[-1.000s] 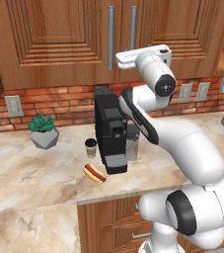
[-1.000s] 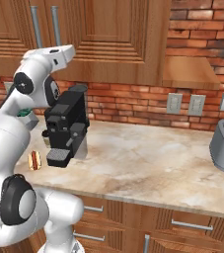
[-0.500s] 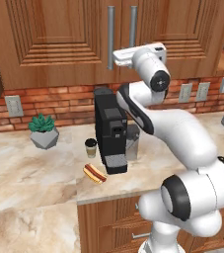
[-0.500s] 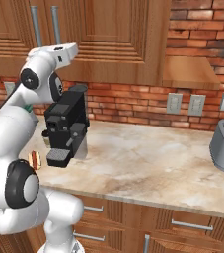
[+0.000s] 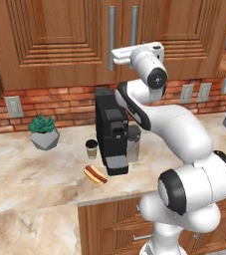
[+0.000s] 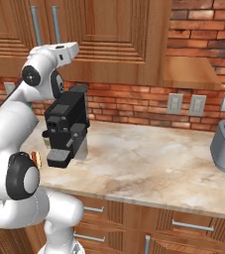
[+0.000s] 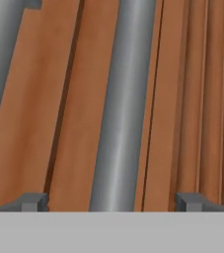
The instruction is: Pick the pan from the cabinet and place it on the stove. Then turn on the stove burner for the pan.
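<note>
Hand view: gripper (image 7: pixel 111 202) jaws spread wide, straddling a silver door handle (image 7: pixel 121 108) of the cabinet (image 5: pixel 59 45), not yet clamped. Pan presumably behind the closed doors. Risk: closing off-centre lets the bar slip; the coffee machine (image 5: pixel 112 132) below crowds the arm.

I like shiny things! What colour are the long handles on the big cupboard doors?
Silver-grey, against the reddish-brown cabinet. The handle shows best in the hand view.
</note>
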Robot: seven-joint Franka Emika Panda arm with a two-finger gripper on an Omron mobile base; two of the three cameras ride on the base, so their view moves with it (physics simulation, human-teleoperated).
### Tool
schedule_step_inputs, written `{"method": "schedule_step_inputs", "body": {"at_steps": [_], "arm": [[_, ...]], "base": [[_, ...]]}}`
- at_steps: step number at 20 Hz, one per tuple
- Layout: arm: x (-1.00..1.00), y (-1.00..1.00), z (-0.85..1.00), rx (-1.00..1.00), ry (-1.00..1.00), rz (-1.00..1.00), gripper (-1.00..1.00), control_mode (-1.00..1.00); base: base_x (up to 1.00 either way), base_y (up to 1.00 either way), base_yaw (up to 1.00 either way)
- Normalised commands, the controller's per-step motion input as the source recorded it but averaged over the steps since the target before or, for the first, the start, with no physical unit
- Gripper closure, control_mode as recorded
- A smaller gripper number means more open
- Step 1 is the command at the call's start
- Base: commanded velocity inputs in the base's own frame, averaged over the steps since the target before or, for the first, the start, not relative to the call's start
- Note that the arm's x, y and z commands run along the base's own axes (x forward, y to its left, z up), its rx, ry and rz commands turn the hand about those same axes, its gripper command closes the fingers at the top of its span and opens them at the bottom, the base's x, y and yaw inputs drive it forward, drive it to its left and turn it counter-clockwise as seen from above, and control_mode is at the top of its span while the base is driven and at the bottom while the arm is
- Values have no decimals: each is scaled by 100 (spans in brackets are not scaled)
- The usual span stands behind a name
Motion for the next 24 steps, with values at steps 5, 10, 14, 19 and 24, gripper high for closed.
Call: {"method": "schedule_step_inputs", "body": {"at_steps": [5,10,14,19,24], "arm": [[35,20,-6,0,4,0,100,-100],[37,25,-10,0,4,0,100,-100],[22,15,-10,0,1,0,100,-100],[-3,22,-15,-2,0,0,100,-100],[-49,19,-13,-5,0,0,100,-100]], "base": [[0,0,0],[0,0,0],[0,0,0],[0,0,0],[0,0,0]]}}
